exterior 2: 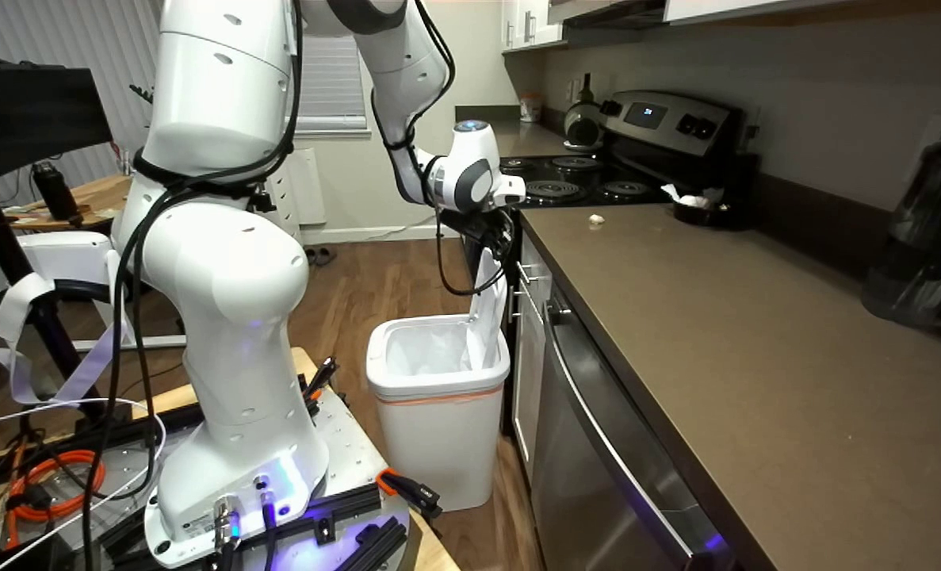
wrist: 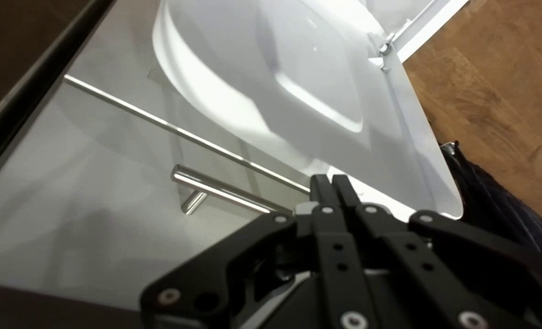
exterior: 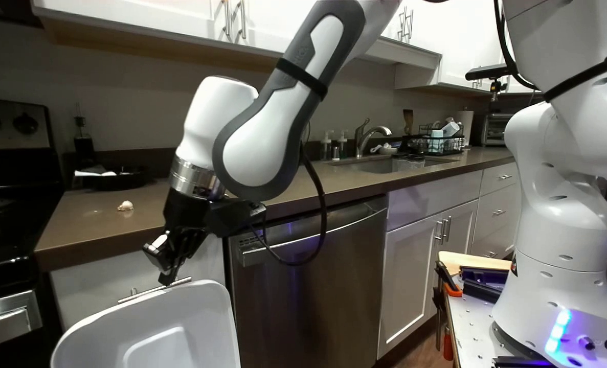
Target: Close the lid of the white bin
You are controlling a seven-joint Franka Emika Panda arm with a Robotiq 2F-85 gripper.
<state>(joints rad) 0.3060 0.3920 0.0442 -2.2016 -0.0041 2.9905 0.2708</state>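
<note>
Located large, smooth, round-cornered white plastic lid open and nearly upright, along the right side of the glossy white plastic waste bin in an exterior view, beside the flat white drawer front. Logged black two-fingered metal-pinned gripper just at the lid's upper free edge, near the slim round metal bar handle. Read fingers as clenched together, grasping nothing. Cannot tell touch from a small gap at the edge, nor tips before the panel from tips behind.

Judge step in hand as getting behind the lid to start the push; rate the closing itself as not yet done. Next, by this reading: lower tips on the drawer side, then, with fingers together, push leftward, away from the drawer front, over the bin's opening and past the balance point; follow down until seated on the rim. Should need no grasp. Mind snagging on the bar handle and slipping off over the rounded edge.
</note>
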